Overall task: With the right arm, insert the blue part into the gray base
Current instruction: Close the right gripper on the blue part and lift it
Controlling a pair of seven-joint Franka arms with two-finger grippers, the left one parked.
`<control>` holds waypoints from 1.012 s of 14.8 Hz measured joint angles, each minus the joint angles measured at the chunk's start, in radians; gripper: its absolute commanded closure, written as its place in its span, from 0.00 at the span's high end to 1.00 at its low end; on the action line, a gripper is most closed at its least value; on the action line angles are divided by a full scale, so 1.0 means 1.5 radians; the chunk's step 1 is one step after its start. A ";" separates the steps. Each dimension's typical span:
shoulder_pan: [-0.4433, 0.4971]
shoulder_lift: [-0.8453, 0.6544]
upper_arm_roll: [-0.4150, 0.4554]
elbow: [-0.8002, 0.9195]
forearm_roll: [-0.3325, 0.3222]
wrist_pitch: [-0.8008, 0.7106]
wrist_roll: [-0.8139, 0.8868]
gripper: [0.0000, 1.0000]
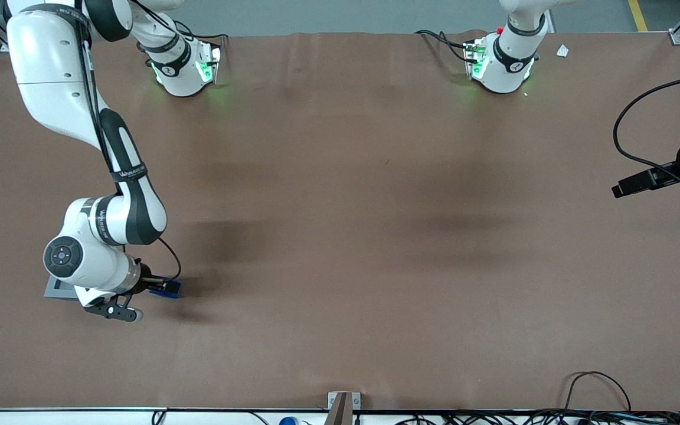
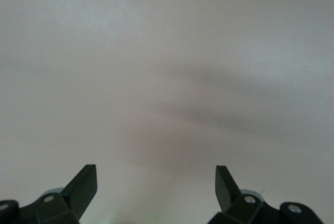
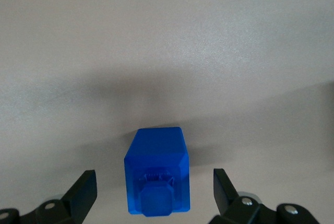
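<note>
**Jaws straddle the blue part, grasp not yet made**

The right arm (image 1: 110, 224) reaches low over the desk (image 1: 340, 236) at the working arm's end, and its gripper (image 3: 155, 190) hangs with the jaws spread wide apart. The blue part (image 3: 156, 174) sits on the desk between the two jaws, roughly centred in the gap, with clear space on either side; neither finger touches it. Its small raised knob faces toward the wrist camera. In the front view the blue part (image 1: 166, 287) peeks out just beside the arm's wrist.

The gray base (image 1: 59, 289) lies close to the jaws, mostly covered by the wrist in the front view; only a gray edge shows, so its socket cannot be checked from here.

Judging from this, the pick is the step in hand and insertion is all still to come. The risks:

- If the jaws close before descending far enough, they may pinch only the part's upper edge and tip it.
- The faces look smooth, so a shallow or skewed grip could let it twist.
- Any twist carried in the grasp would misalign the part with the square socket and jam it on the rim.
- With the base so close, a careless swing could knock it aside.
</note>
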 measured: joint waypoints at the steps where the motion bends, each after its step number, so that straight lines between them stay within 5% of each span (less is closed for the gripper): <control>1: 0.000 0.000 0.000 0.000 0.000 0.000 -0.001 0.93; 4: 0.000 0.000 0.000 0.000 0.000 0.000 -0.003 0.75; 10: 0.000 0.000 -0.001 0.000 0.000 0.000 -0.003 0.65; 15: 0.000 0.000 -0.002 0.000 0.000 0.000 -0.003 0.47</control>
